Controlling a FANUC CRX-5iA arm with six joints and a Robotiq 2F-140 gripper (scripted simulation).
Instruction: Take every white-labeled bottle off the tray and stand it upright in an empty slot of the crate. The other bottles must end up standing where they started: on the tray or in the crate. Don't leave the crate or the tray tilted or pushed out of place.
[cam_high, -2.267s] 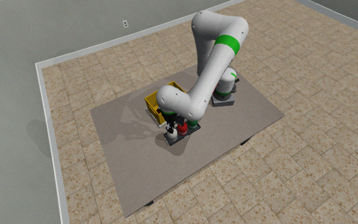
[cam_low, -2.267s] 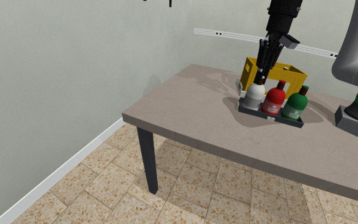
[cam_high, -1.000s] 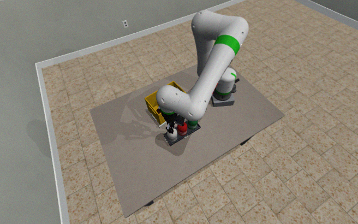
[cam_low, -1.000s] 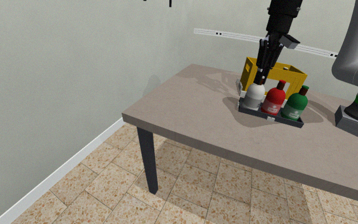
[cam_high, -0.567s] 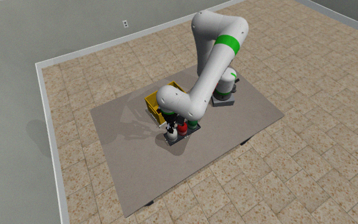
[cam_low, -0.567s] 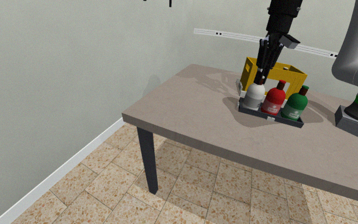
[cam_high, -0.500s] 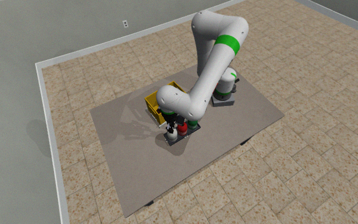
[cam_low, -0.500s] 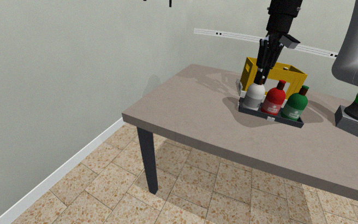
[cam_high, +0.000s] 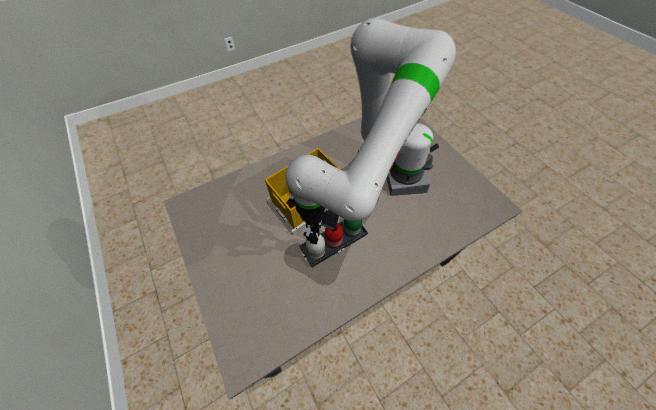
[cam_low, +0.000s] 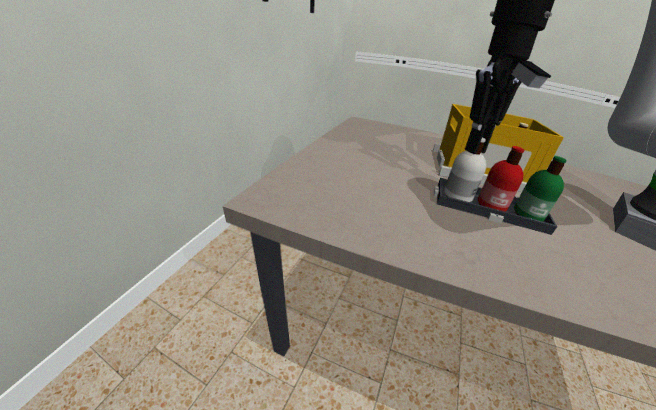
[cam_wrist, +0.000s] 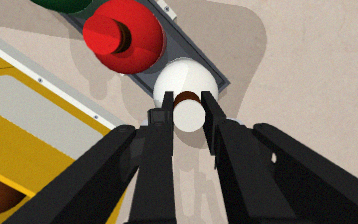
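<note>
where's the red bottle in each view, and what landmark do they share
Top: red bottle just below the picture's centre, between the white and green bottles.
Exterior: right of centre, about mid-height, middle of the row of three.
Wrist: upper left, between the white bottle and the cut-off green one.
Shared landmark: the yellow crate, beside the tray in all three.
</note>
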